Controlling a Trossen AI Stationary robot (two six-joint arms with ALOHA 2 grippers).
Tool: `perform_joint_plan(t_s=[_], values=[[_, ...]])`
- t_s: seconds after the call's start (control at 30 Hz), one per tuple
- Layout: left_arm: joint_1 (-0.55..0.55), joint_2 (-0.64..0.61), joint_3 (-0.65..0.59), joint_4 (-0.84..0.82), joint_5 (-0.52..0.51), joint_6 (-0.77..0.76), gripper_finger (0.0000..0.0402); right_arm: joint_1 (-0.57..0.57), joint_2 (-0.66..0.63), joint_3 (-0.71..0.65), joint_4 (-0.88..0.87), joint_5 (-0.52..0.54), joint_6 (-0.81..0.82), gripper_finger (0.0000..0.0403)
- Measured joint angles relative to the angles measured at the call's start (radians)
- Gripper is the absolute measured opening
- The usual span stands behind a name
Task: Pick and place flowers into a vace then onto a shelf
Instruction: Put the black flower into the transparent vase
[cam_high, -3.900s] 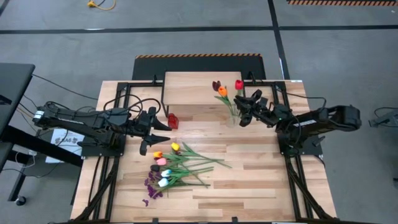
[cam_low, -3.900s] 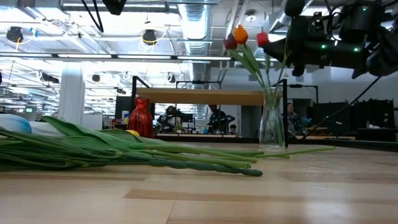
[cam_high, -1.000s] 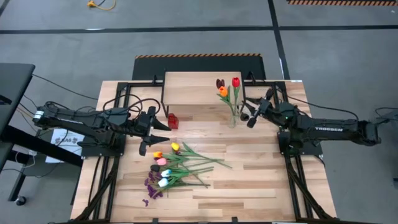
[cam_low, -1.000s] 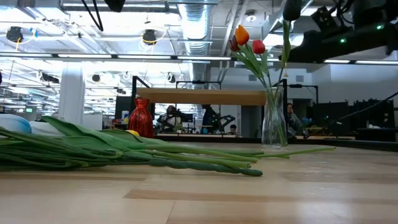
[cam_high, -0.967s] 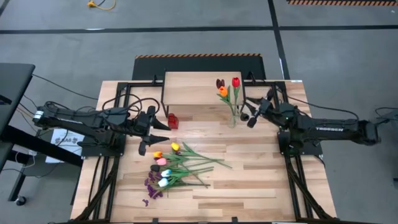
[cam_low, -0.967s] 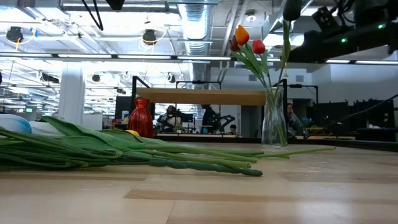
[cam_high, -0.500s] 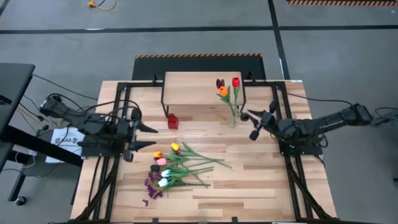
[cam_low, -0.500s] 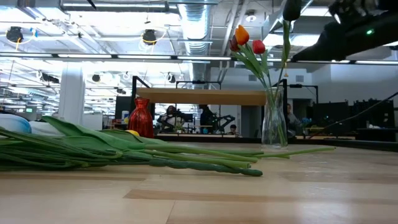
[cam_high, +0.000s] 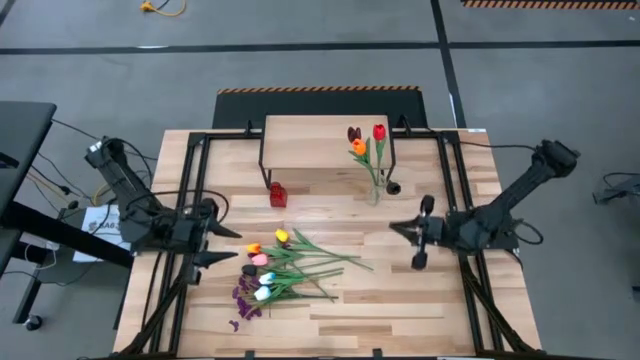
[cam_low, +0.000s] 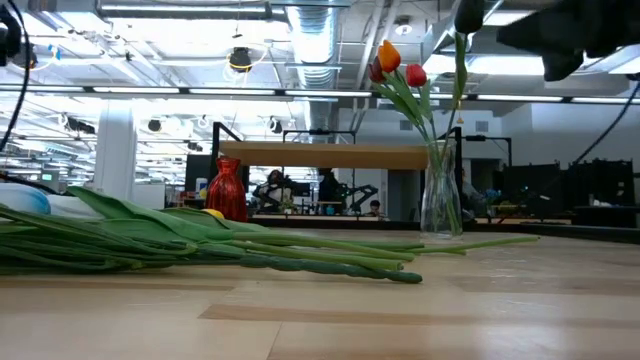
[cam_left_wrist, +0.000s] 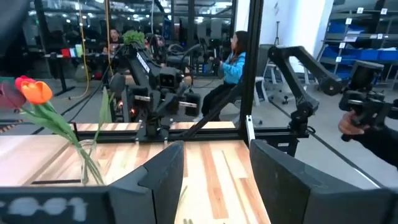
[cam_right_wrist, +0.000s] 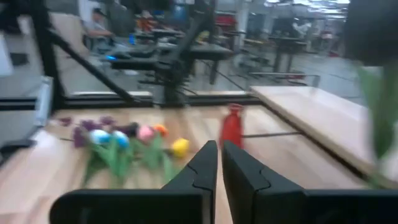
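The right gripper (cam_high: 412, 243) has its two dark fingers (cam_right_wrist: 208, 163) pressed almost together with nothing between them; it hangs above the bare planks on the right half of the light wood-plank table (cam_high: 420, 300), well apart from every flower. The left gripper (cam_high: 226, 247) has its fingers (cam_left_wrist: 163, 174) parted about halfway and holds nothing; it sits at the table's left edge, just left of the loose flowers.

Those loose flowers (cam_high: 275, 270), a bunch of long green-stemmed artificial tulips in yellow, orange, pink, white and dark maroon with small purple sprigs, lie flat on the table at near centre-left, blossoms to the left and stems running right. Four more tulips (cam_high: 362, 144), red, orange, dark maroon and black, stand in a clear glass vase (cam_low: 440, 200) on the table, right beside the right-hand leg of the shelf (cam_high: 320, 135), a low light-wood plank top on thin black legs at the far middle. A small red vase (cam_high: 277, 194) stands by the shelf's left leg.

In the room beyond, a person in a blue top (cam_left_wrist: 231, 65) is seated.
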Motion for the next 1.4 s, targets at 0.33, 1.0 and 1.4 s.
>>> perform_joint_plan(t_s=[0.33,1.0,1.4], values=[[-0.112,-0.002,-0.09,0.119,-0.026,0.069,0.0176,0.021,0.513,0.234,0.203,-0.003,-0.043,0.001],[-0.369,-0.002,-0.098,0.063,-0.211,0.063,0.0176,-0.135,0.986,0.724,0.044,-0.057,0.087,0.001],[-0.418,-0.002,-0.098,0.043,-0.236,0.116,0.0176,-0.26,1.081,0.826,-0.134,-0.293,0.168,0.0047]])
